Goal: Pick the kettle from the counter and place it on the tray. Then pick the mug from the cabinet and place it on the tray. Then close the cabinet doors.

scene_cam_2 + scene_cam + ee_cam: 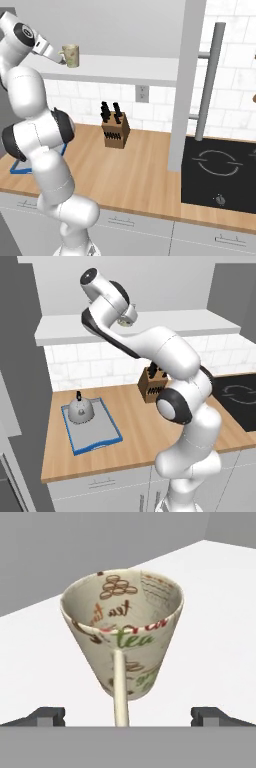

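gripper (128, 717): spread wide, either side of mug (125, 632) handle | mug: upright on cabinet shelf (215, 612) | kettle (80, 409): on tray (102, 433), tabletop (135, 426) left end

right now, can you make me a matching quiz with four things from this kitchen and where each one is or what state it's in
Things:
1. kettle
2. mug
3. knife block
4. tool

Places or states:
A. on the white cabinet shelf
B. open, fingers either side of a handle
C. on the blue-rimmed tray
D. on the wooden counter by the tiled wall

Pairs: 1-C, 2-A, 3-D, 4-B
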Tool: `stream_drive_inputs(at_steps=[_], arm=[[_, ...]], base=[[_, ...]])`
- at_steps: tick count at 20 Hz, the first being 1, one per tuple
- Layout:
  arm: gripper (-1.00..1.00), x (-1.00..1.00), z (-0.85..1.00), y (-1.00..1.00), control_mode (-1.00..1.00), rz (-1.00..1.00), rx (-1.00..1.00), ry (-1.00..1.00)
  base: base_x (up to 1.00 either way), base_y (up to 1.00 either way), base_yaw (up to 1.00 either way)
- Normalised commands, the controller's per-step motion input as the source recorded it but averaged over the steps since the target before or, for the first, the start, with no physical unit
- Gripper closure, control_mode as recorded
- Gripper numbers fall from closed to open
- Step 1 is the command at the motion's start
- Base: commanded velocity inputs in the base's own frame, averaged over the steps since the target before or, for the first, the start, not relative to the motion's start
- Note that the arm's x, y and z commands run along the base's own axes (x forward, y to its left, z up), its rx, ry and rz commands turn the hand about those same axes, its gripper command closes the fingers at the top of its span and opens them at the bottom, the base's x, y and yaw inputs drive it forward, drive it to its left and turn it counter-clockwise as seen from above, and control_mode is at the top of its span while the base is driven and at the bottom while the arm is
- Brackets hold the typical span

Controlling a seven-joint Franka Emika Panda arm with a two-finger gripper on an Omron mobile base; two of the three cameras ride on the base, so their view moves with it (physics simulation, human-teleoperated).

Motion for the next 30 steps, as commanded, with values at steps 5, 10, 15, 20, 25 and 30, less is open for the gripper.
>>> stream_drive_inputs(at_steps=[5,10,15,20,25,30], arm=[[-1.0,0.14,0.0,-0.01,-1.0,-0.04,0.0,0.0],[1.0,0.0,0.0,-0.13,-1.0,-0.1,0.0,0.0],[1.0,0.0,-0.05,-0.25,-1.0,-0.09,0.0,0.0],[1.0,-0.25,-0.03,0.0,-1.0,0.0,0.0,-0.05],[1.0,-0.69,-0.09,0.0,-1.0,0.24,0.0,-0.15],[1.0,-0.93,-0.03,0.0,-1.0,0.38,0.0,-0.05]], base=[[0.0,0.0,0.0],[0.0,0.0,0.0],[0.0,0.0,0.0],[0.0,0.0,0.0],[0.0,0.0,0.0],[0.0,0.0,0.0]])
